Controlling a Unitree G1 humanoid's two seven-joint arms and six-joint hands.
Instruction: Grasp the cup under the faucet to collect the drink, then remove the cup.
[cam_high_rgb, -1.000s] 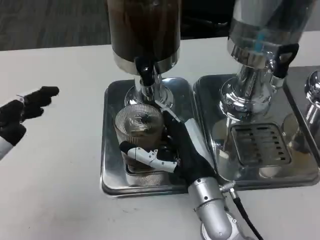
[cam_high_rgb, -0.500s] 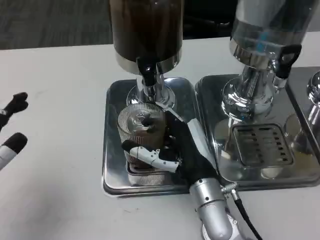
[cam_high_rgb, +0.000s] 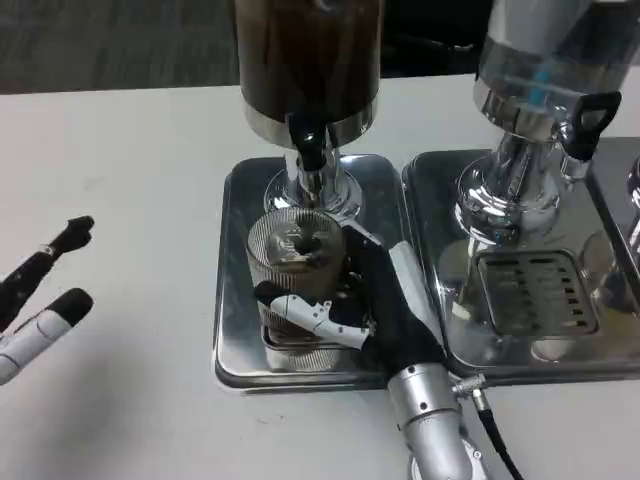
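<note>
A ribbed clear glass cup (cam_high_rgb: 292, 262) with a little dark drink in it stands on the steel drip tray (cam_high_rgb: 238, 330) right under the black faucet (cam_high_rgb: 307, 148) of the dark drink dispenser (cam_high_rgb: 307, 60). My right hand (cam_high_rgb: 350, 305) grips the cup from its right side, thumb across the front and fingers behind it. At the picture's left edge my left hand (cam_high_rgb: 42, 295) hovers over the white table, fingers apart and holding nothing, well away from the tray.
A second dispenser (cam_high_rgb: 540, 90) with clear liquid and a black tap stands on its own steel tray (cam_high_rgb: 530, 290) to the right, close beside my right forearm (cam_high_rgb: 432, 430). Bare white table lies left of the trays and in front.
The camera has shifted, so the whole scene sits slightly right. My left hand has dropped lower. The right hand keeps its grip on the cup under the faucet.
</note>
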